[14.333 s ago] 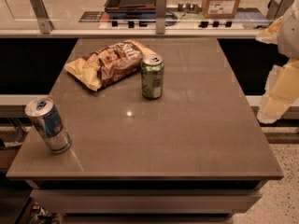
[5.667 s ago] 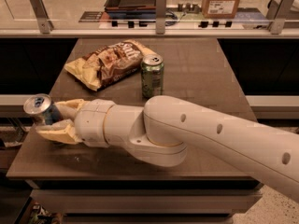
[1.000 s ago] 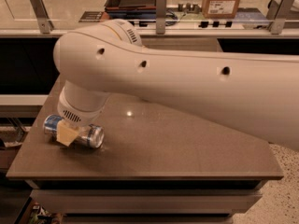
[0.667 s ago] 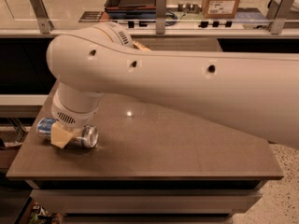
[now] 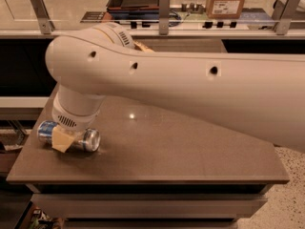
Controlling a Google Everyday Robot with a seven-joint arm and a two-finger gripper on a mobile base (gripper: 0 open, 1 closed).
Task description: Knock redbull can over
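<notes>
Sideways: redbull can [image 5: 89, 140] lying flat near the worktop's left edge

Low in the left of the frame, the can lies on its side on the brown worktop [image 5: 190, 151], its long axis running left to right, one round end facing lower right. It sits close to the left edge and not far from the front edge. My hand [image 5: 63, 140] hangs right over the can's middle, its tan tip covering part of the body. Whether it is clenched or released I cannot tell. My arm [image 5: 190, 85] sweeps in from the right across the upper half of the frame. Open worktop shows right of the can, out to the front and right edges.
</notes>
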